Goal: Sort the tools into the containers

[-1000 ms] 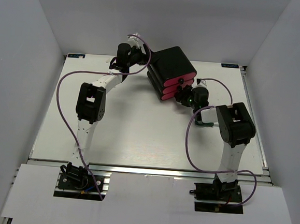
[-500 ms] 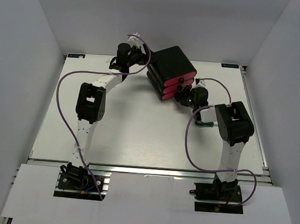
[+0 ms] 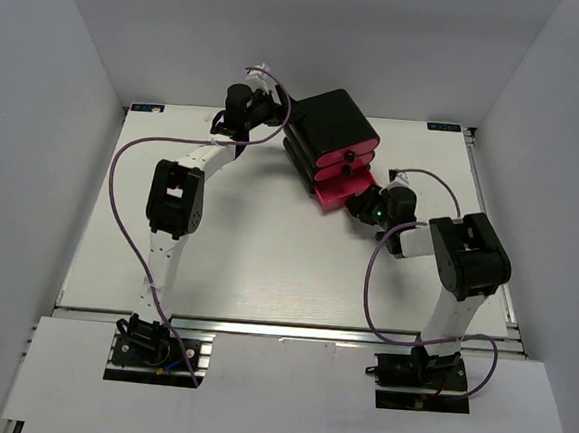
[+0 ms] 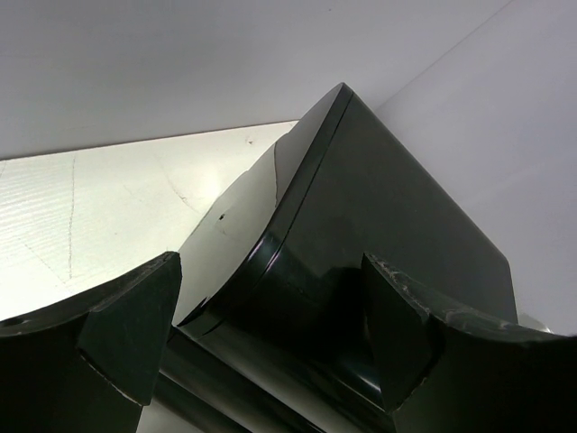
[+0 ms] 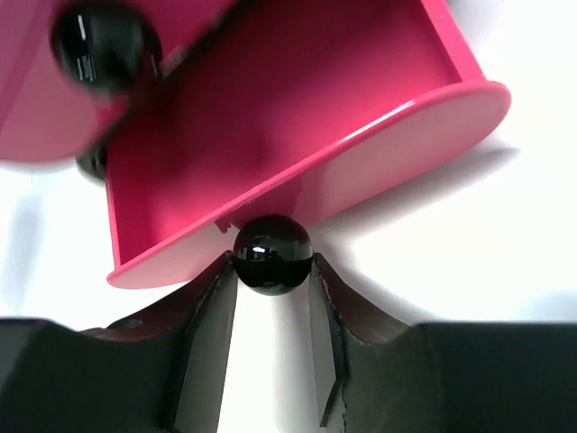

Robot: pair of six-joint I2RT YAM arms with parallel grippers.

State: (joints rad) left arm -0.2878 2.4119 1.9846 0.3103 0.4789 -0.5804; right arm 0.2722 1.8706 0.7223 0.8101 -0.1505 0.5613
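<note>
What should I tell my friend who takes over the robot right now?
Left gripper: open, one finger on each side of the black box at its back corner.
Right gripper: shut on the round knob of the bottom drawer.
Things: the bottom drawer is slid out and looks empty as far as it shows. The top drawer and middle drawer are shut. No tools show in any view.
Done: one drawer is open.
Left: find the tools and sort them into the drawers.
</note>
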